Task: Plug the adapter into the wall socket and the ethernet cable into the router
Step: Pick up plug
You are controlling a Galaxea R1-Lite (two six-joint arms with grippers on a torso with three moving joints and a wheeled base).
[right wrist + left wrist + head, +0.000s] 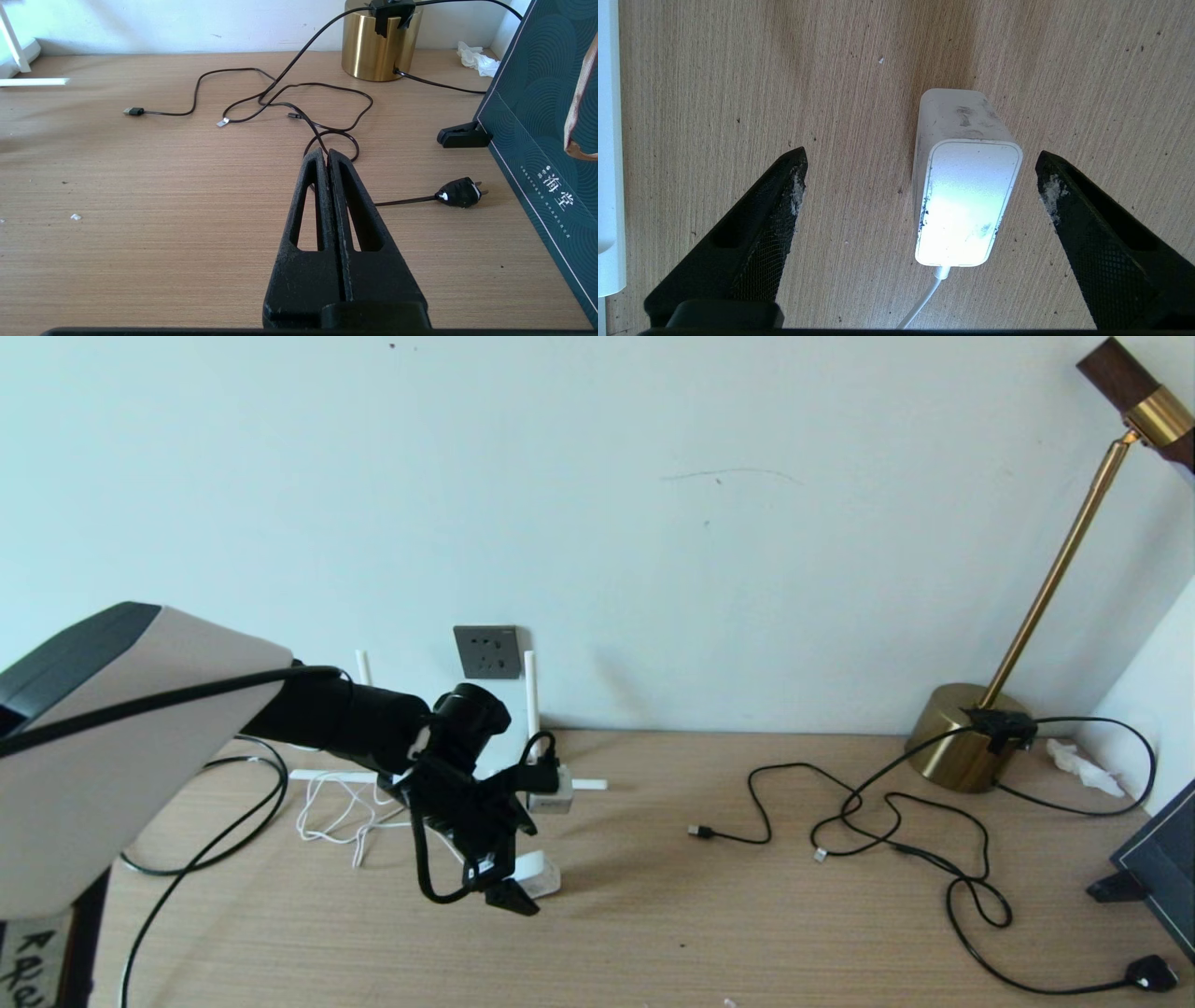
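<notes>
The adapter (966, 196) lies on the wooden table (747, 915), its thin white cord (924, 303) leaving from one end, in front of and well below the wall socket (486, 651), which is mounted low on the pale wall just above the table's back edge. The left gripper (512, 887) hangs directly over the adapter with its fingers (784, 196) spread wide, one on each side of the white body and neither touching it; it grasps nothing. Between the adapter and the wall socket sits the router (551, 795), partly hidden behind the left arm, with slim white antennas standing up on either side of the socket and one lying flat on the table. A black cable on the left gripper loops in front of the router. Loose white cord (341, 817) lies coiled to the left of the router. Far to the right of the wall socket stands a brass lamp (966, 737), with thin black lamp cords (896, 821) trailing across the table and a small black plug (460, 192) at the end of one. The right gripper (327, 156) is parked low over that side of the table, pointing toward the lamp, its fingers pressed together on nothing.
</notes>
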